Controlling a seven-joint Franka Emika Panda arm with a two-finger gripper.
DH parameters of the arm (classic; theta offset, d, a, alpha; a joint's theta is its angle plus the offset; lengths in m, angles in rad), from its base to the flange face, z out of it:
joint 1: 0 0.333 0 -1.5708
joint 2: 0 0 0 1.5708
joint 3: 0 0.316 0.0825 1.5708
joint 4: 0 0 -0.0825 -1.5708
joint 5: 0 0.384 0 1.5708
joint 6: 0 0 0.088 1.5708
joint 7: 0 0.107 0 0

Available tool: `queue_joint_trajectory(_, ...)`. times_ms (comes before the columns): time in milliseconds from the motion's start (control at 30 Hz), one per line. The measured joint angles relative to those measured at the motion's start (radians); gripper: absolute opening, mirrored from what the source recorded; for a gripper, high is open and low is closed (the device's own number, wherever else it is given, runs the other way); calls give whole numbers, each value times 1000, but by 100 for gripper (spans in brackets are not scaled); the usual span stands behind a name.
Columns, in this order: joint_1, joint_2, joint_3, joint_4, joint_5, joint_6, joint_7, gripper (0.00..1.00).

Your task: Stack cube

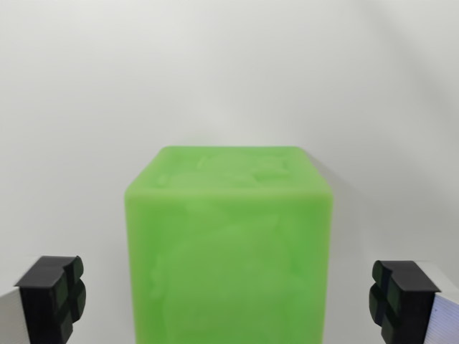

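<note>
Green cube [228,251] sits centred between the claw [228,304] fingers (spread wide, clear of both sides); straight descent suits.

We see a plain white surface [229,79] filling the wrist view, with one translucent green cube [228,251] resting directly on it, centred low in frame.

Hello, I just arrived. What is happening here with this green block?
A robot arm's wrist camera looks down on a green cube that sits on a plain white surface. The claw is open: one black fingertip shows at the wrist view's left and the other at its right, each with a clear gap to the cube's sides. The cube is lined up between them but is not gripped. No second cube is in view.
</note>
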Motion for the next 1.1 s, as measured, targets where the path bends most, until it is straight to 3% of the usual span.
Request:
queue_joint_trajectory(433, 0, 65, 0, 22, 0, 42, 0, 100)
queue_joint_trajectory(467, 0, 66, 0, 22, 0, 43, 0, 0)
queue_joint_trajectory(1100, 0, 66, 0, 23, 0, 44, -1, 0)
